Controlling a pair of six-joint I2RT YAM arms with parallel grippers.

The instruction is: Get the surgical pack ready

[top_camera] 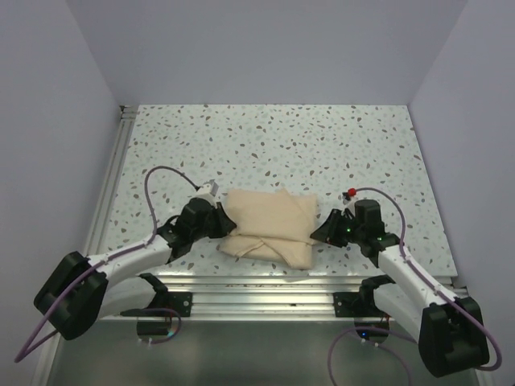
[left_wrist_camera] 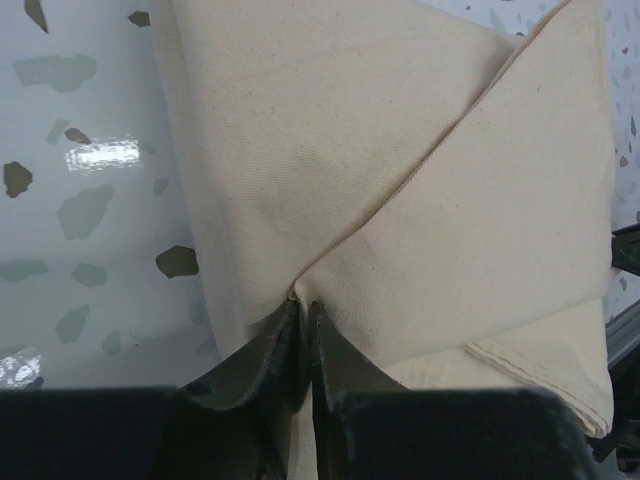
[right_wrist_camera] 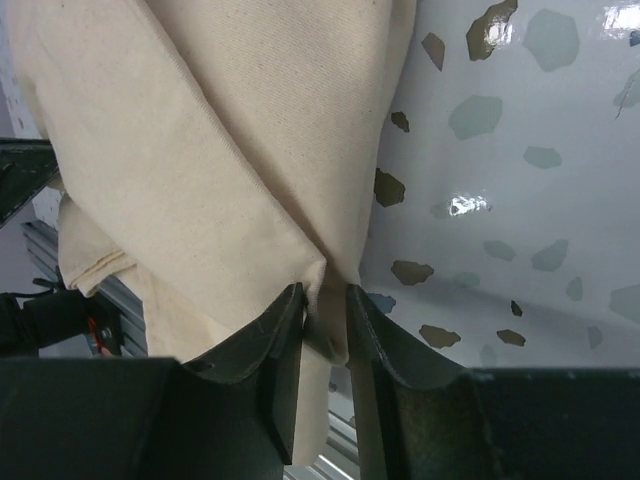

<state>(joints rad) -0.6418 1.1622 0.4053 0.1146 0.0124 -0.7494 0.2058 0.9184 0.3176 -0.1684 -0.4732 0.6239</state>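
The surgical pack (top_camera: 269,225) is a tan cloth bundle folded like a pillow, lying near the table's front edge. Its overlapping flaps fill the left wrist view (left_wrist_camera: 400,150) and the right wrist view (right_wrist_camera: 200,150). My left gripper (top_camera: 223,219) is at the bundle's left side. Its fingers stand almost together, pinching a cloth fold at their tips (left_wrist_camera: 303,305). My right gripper (top_camera: 319,229) is at the bundle's right side, its jaws a little apart. A cloth corner sits loosely between them (right_wrist_camera: 325,295), touching the left finger (right_wrist_camera: 285,320). What the cloth wraps is hidden.
The speckled white table (top_camera: 282,137) stretches behind and to both sides of the bundle. A ribbed metal rail (top_camera: 257,285) runs along the front edge just under the bundle. Plain walls close the left, right and back.
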